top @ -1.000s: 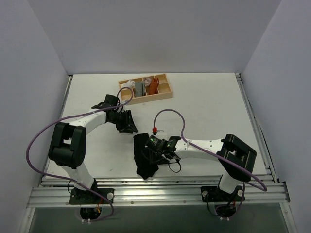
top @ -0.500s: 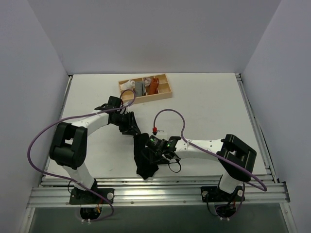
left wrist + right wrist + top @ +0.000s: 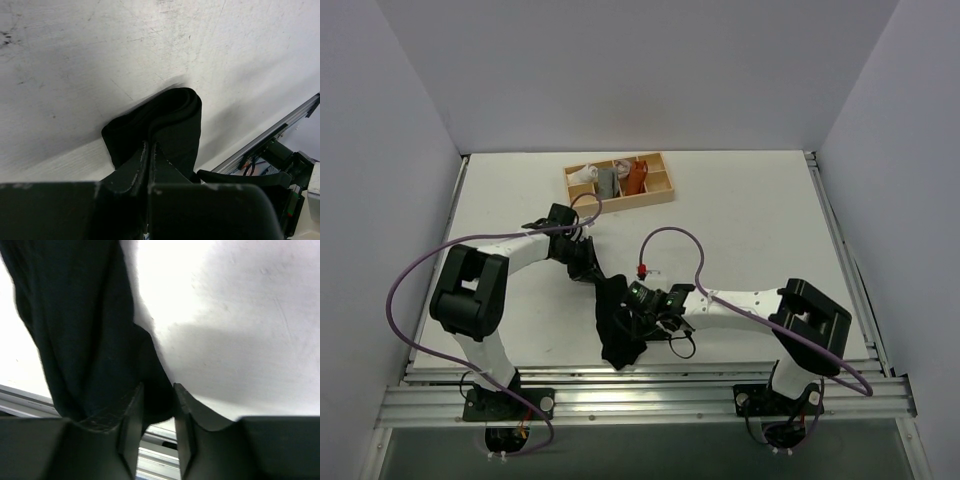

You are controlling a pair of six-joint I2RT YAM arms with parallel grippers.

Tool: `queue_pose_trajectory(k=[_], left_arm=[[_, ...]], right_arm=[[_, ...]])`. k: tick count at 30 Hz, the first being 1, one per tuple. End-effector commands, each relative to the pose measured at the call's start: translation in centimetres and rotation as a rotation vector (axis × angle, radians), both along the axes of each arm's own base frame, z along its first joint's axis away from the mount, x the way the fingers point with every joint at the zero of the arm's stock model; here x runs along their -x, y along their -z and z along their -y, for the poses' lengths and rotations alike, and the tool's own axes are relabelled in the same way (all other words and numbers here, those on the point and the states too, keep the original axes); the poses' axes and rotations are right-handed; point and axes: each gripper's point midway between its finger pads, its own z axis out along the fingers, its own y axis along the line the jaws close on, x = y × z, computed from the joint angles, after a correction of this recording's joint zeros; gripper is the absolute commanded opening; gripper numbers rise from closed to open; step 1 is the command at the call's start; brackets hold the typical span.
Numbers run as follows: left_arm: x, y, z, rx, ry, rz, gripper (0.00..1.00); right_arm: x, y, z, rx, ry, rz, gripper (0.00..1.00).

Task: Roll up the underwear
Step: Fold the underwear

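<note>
i count one underwear (image 3: pixel 613 335), black, bunched on the counter (image 3: pixel 750 230) near the front edge, between my two arms. the left claw (image 3: pixel 150 146) is pinched tight on its far corner, with cloth bulging on either side of the tips. the right claw (image 3: pixel 157 390) stands narrow with a fold between its fingers; i cannot tell if it bites. one wooden tray (image 3: pixel 667 192) sits well back, holding one white roll (image 3: pixel 585 175), one grey roll (image 3: pixel 608 181), one pale pinkish-brown roll and one orange-brown roll (image 3: pixel 636 178).

On the table (image 3: pixel 750 230), underwear (image 3: pixel 617 325) near front; tray (image 3: pixel 662 183) of cloth rolls (image 3: pixel 608 181) behind
</note>
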Motion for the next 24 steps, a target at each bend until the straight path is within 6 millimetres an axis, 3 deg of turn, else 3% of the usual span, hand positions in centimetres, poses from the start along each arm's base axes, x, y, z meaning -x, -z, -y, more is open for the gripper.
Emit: queue_pose_trajectory(k=[1, 5, 10, 15, 17, 18, 24], left_arm=[[-0.5, -0.4, -1.6, -0.032, -0.016, 0.051, 0.02], [-0.3, 0.3, -3.0, -0.018, -0.050, 0.043, 0.02], [-0.1, 0.3, -3.4, -0.022, -0.055, 0.040, 0.02], [0.2, 0.3, -3.4, -0.019, -0.051, 0.030, 0.07], [0.3, 0.0, -3.3, -0.012, -0.046, 0.034, 0.09], [0.2, -0.4, -3.3, -0.008, -0.045, 0.040, 0.16], [-1.1, -4.4, -3.1, 0.005, -0.052, 0.110, 0.35]], right_arm=[[0.5, -0.5, 1.5, 0.002, 0.062, 0.029, 0.24], [1.2, 0.6, 2.7, 0.005, 0.092, 0.016, 0.14], [1.0, 0.8, 2.8, 0.018, 0.097, 0.020, 0.03], [0.7, 0.5, 2.5, 0.022, 0.087, 0.030, 0.04], [0.5, -0.1, 2.3, 0.024, 0.083, 0.040, 0.09], [0.4, -0.6, 2.2, 0.022, 0.073, 0.049, 0.11], [-1.0, -5.5, -0.1, -0.059, 0.047, 0.123, 0.19]])
